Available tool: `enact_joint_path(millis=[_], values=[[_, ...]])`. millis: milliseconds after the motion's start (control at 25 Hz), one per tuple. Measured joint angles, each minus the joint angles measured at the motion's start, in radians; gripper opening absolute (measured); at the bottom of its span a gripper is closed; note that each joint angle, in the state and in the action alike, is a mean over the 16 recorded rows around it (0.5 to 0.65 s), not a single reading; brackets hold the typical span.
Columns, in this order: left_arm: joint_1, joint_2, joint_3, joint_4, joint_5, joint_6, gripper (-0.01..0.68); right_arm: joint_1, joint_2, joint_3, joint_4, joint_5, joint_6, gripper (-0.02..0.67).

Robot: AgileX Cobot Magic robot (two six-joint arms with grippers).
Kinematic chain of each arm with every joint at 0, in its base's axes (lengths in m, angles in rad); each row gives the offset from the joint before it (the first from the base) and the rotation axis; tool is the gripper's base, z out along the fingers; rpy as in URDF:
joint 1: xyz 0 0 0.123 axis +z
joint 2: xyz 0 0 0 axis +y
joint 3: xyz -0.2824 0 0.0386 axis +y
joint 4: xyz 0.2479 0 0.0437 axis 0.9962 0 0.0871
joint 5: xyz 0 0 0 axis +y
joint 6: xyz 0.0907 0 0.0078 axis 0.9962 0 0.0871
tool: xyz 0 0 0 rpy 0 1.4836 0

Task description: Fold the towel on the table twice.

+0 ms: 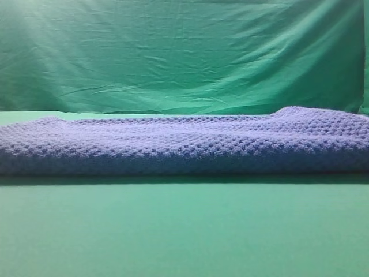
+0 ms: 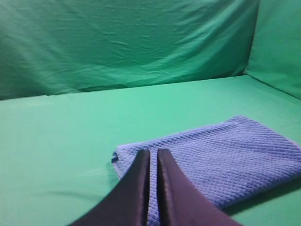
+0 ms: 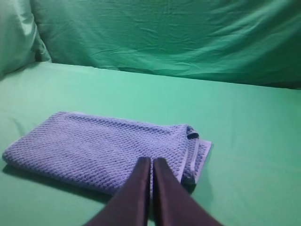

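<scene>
Exterior high view first: we look low across the table, a wide flat surface under smooth bright green fabric, and the towel, a blue-grey waffle-weave cloth, lies along it as a thick layered band from the left edge of the view to the right, its rounded near edge casting a shadow. That thickness suggests to us that it is already doubled over. Behind it hangs a wrinkled green backdrop curtain. Neither arm shows in this view.

Left wrist view: the left gripper hangs over the towel's near corner, its two dark fingers drawn almost together with only a thin slit between, and we see no cloth pinched in them. The towel lies flat as a compact rectangle on the table, its corner curled a little just beyond the fingertips.

Right wrist view: the right gripper is closed, fingers side by side and gripping nothing, its tips poised over the towel's end where the pale hemmed edges stack up in several layers. We judge that stacking to be what two folds would leave, so the folding looks finished, and both tools seem to us to hang narrow and empty above the cloth for that reason
</scene>
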Motion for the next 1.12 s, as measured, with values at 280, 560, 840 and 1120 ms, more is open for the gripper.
enact_joint_path(millis=[280,560,840,1120], values=[[0.0,0.064,0.0,0.082,-0.045,0.0,0.057,0.0,0.0,0.173,-0.02,-0.225,-0.003,0.0],[0.0,0.211,0.0,0.091,-0.056,-0.003,0.057,0.0,0.0,0.331,-0.022,-0.413,-0.004,0.0],[0.0,0.328,0.013,0.049,-0.083,-0.011,0.057,0.0,0.0,0.409,-0.022,-0.487,-0.004,0.0],[0.0,0.28,0.104,-0.027,-0.181,-0.02,0.057,0.0,0.0,0.424,-0.022,-0.495,-0.005,0.0]])
